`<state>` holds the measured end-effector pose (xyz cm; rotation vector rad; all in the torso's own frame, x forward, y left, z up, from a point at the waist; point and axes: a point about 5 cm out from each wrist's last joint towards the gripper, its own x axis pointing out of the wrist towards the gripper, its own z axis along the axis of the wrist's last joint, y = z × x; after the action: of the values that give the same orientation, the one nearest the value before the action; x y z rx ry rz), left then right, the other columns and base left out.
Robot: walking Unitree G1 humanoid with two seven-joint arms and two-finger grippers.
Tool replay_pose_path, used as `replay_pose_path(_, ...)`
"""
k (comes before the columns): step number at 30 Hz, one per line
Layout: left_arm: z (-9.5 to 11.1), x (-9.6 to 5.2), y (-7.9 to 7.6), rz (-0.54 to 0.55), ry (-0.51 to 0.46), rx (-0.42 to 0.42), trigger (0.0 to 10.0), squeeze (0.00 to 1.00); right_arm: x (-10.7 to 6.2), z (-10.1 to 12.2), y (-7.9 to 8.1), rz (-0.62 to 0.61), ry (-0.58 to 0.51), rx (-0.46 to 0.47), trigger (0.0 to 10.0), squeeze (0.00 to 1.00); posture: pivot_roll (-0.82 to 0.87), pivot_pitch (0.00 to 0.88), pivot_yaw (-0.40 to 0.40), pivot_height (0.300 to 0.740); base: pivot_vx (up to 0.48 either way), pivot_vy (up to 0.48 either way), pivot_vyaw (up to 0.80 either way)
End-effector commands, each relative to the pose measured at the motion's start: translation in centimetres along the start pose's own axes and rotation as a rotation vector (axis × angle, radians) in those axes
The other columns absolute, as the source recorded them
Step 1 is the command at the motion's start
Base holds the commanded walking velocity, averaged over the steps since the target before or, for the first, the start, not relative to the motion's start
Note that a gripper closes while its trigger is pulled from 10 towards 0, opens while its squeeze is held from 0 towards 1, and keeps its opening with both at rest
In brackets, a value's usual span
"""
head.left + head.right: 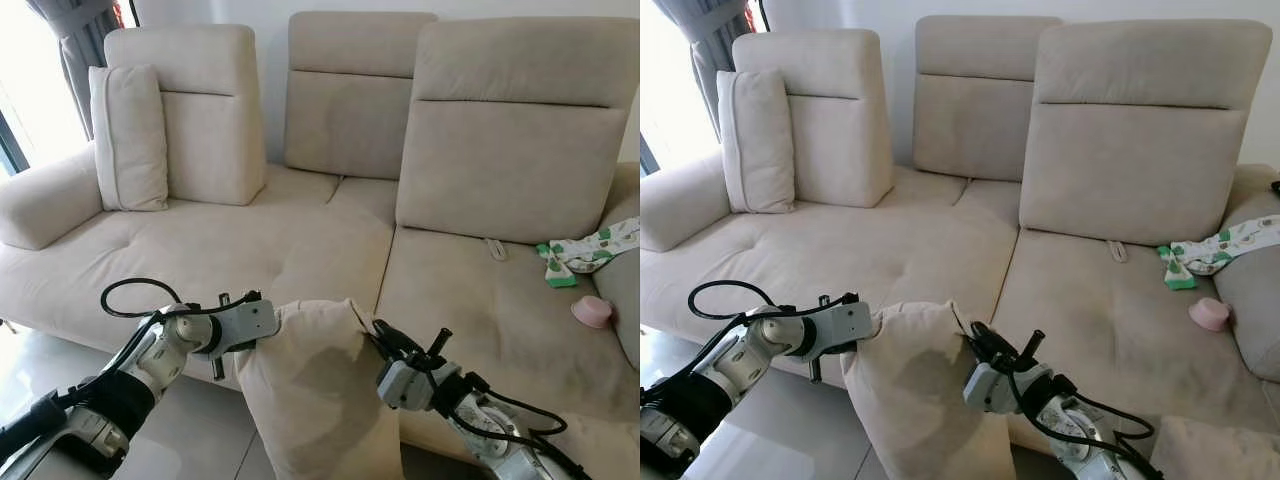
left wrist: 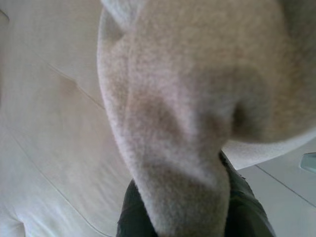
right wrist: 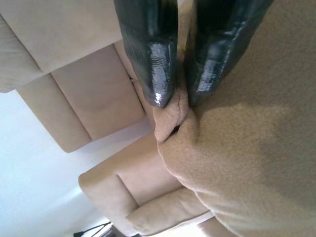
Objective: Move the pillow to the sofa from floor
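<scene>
You hold the pillow (image 1: pixel 315 395) upright just before the sofa (image 1: pixel 300 250), left gripper (image 1: pixel 258 325) and right gripper (image 1: pixel 372 335) each pinching a top corner to carry it level.

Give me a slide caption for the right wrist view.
Right gripper pinching a corner of the beige fabric pillow, beige upholstered sofa beyond.

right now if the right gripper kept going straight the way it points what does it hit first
The right gripper, shut on the pillow, points up and forward over the sofa. Probably the seat cushion or middle backrest, though depth is unclear.
</scene>
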<state>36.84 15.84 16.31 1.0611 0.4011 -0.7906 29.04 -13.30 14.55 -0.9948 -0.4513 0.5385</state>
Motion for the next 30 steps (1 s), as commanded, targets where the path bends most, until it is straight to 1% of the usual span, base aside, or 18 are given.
replay_pose_path(1, 1.6, -0.4, 1.2, 0.050, -0.057, 0.044, 10.0, 0.00, 0.8, 1.8, -0.7, -0.044, -0.091, 0.005, 10.0, 0.00, -0.06, 0.000, 0.041, 0.630, 0.000, 0.000, 0.00)
replay_pose_path(7, 2.0, -0.3, 0.8, 0.018, -0.079, 0.071, 10.0, 0.00, 0.8, 2.3, -0.9, -0.049, -0.102, 0.015, 10.0, 0.00, -0.06, 0.000, 0.037, 0.655, 0.000, 0.000, 0.00)
replay_pose_path(11, 2.1, -0.2, 0.7, 0.008, -0.085, 0.075, 10.0, 0.00, 0.8, 2.4, -1.0, -0.050, -0.104, 0.017, 10.0, 0.00, -0.06, 0.000, 0.035, 0.660, 0.000, 0.000, 0.00)
replay_pose_path(18, 2.5, -0.2, 0.9, -0.007, -0.114, 0.101, 10.0, 0.00, 1.2, 3.1, -1.9, -0.070, -0.121, 0.018, 10.0, 0.00, -0.07, 0.000, 0.026, 0.690, 0.000, 0.000, 0.00)
replay_pose_path(25, 2.7, -0.1, 0.9, -0.006, -0.125, 0.100, 10.0, 0.00, 1.3, 3.5, -2.5, -0.084, -0.129, 0.018, 10.0, 0.00, -0.08, 0.000, 0.020, 0.705, 0.000, 0.000, 0.00)
replay_pose_path(27, 3.0, 0.1, 1.0, 0.004, -0.142, 0.099, 10.0, 0.00, 1.3, 3.7, -2.9, -0.094, -0.133, 0.016, 10.0, 0.00, -0.09, 0.000, 0.014, 0.715, 0.000, 0.000, 0.00)
replay_pose_path(30, 3.4, 0.1, 1.2, 0.017, -0.166, 0.096, 10.0, 0.00, 1.3, 3.6, -3.2, -0.098, -0.132, 0.014, 10.0, 0.00, -0.09, 0.000, 0.013, 0.725, 0.000, 0.000, 0.00)
